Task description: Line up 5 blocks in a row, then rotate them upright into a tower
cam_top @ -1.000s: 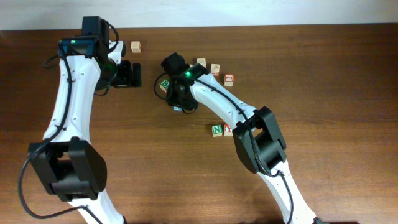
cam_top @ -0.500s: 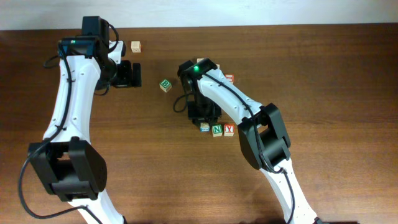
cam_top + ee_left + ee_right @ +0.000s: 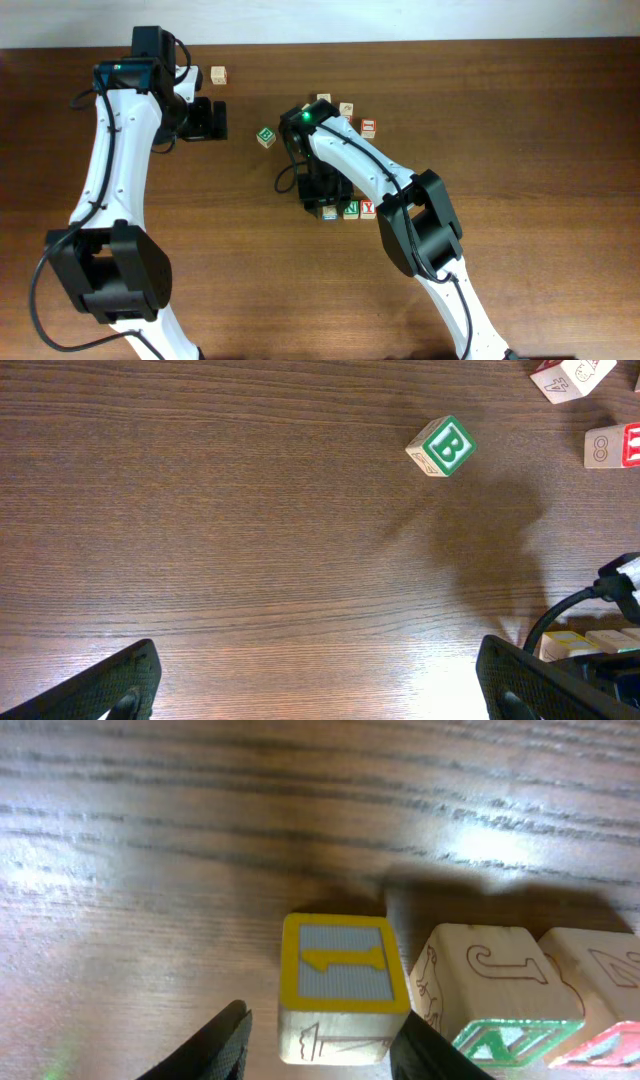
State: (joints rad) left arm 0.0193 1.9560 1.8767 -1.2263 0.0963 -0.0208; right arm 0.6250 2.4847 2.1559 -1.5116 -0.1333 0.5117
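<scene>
With bare table to its left and ahead, the right gripper stands parted and loose about the blue block between its jaws, so I judge it should rise straight up, since the N block sits just beside its right jaw; the left gripper hangs wide open, well apart.

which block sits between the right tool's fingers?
The yellow-framed block, at the row's end next to the green N block; every other block lies outside the right tool.
</scene>
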